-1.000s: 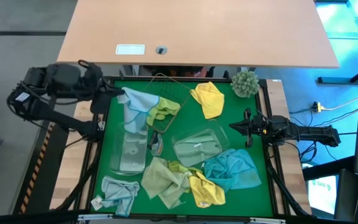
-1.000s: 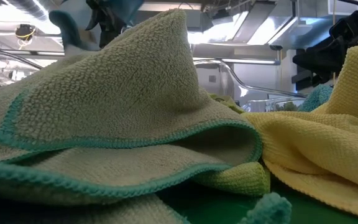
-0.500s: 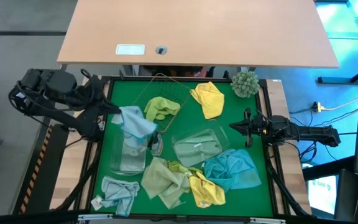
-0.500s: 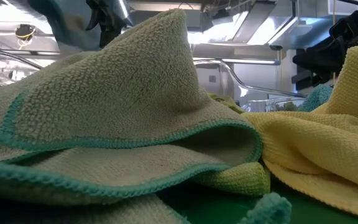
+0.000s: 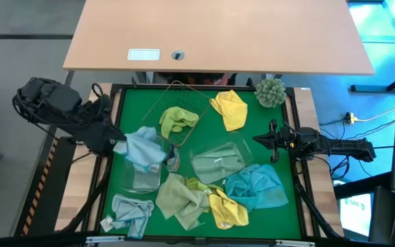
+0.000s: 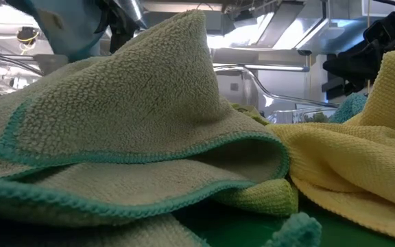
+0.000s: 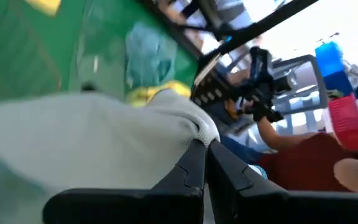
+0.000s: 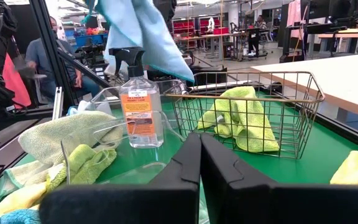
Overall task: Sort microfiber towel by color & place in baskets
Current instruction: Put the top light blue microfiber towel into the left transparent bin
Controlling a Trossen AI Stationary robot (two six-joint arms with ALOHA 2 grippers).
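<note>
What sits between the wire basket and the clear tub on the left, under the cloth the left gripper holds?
In the high view, a spray bottle stands between the wire basket and the clear tub; the right wrist view confirms it.

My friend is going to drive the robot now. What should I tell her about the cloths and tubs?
Left pincer: shut on a light grey-blue microfiber cloth, held above the empty clear plastic tub on the left.
Right pincer: shut, holding nothing, waiting at the green mat's right edge.
Done: lime green cloth in the tan wire mesh basket. The second clear plastic tub is empty.
Left: drop the held cloth, then sort the yellow cloth at the back, the front pile, the teal blue cloth and the grey-blue cloth at front left.
</note>
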